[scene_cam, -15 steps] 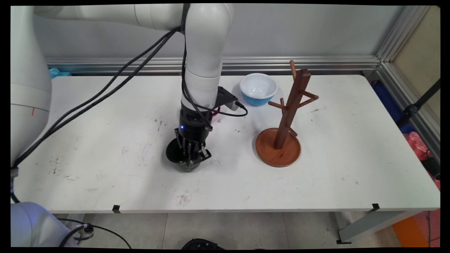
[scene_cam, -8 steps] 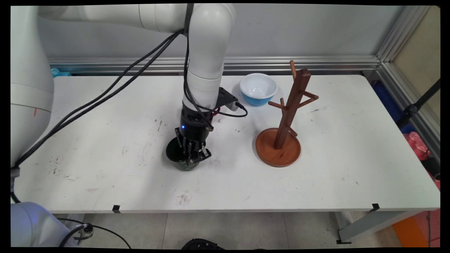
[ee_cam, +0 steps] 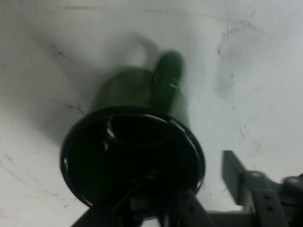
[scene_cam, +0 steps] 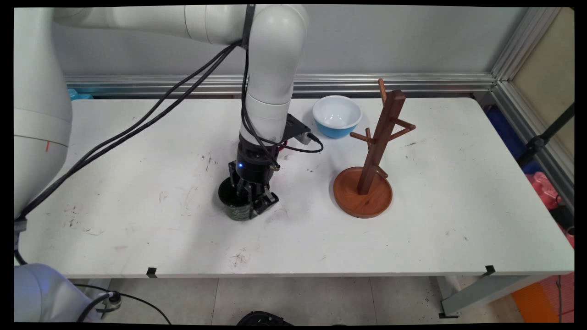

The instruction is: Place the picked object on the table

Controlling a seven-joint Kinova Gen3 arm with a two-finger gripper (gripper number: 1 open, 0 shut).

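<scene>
- The gripper [scene_cam: 251, 201] had opened over the last second and shifted a little to the right, and the rim of the dark green mug [scene_cam: 237, 205] now sat higher in the main view and more of its side wall showed.
- The jaws were open at the mug's rim, one finger inside the cup and the other outside its wall (the hand view showed the inner finger [ee_cam: 189, 208] dropping into the dark opening and the outer one [ee_cam: 258, 198] just beside the rim).
- The mug [ee_cam: 135, 156] appeared tilted in the hand view, its handle pointing away from the camera; whether its base was touching the tabletop could not be told.
- The mug was near the middle of the tabletop, on the near side.
- To the right of the mug, well apart, stood a wooden mug tree [scene_cam: 373, 151] on a round base, with bare pegs.
- A blue bowl [scene_cam: 337, 117] with a white inside sat at the far side, just left of the mug tree.
- Nothing lay between the mug and the mug tree.
</scene>
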